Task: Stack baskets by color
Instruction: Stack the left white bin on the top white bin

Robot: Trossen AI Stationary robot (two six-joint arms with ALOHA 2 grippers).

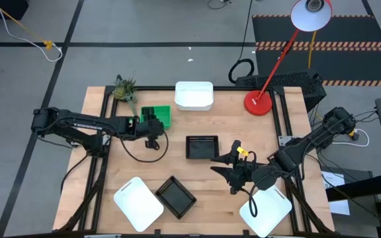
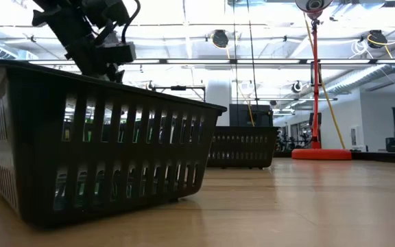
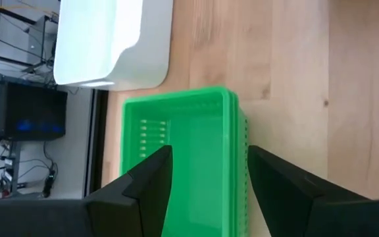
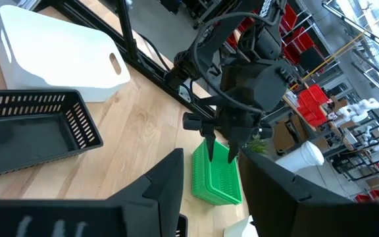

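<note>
A stack of nested green baskets [image 3: 189,138] rests on the table at the back left [image 1: 159,112]. My left gripper [image 3: 209,178] hangs open just above it. One finger is over the inside and one is outside a long wall, neither touching, as the right wrist view [image 4: 221,153] also shows. My right gripper [image 4: 209,187] is open and holds nothing, raised over the table's right middle [image 1: 222,177]. One black basket [image 1: 202,147] sits at the centre and another [image 1: 176,196] near the front. White baskets rest at the back [image 1: 194,96], front left [image 1: 137,203] and front right [image 1: 266,210].
A red lamp base [image 1: 258,102] stands at the back right, its stem leaning up over the far edge. A small plant [image 1: 124,89] sits at the back left corner. Bare wood lies between the green stack and the centre black basket.
</note>
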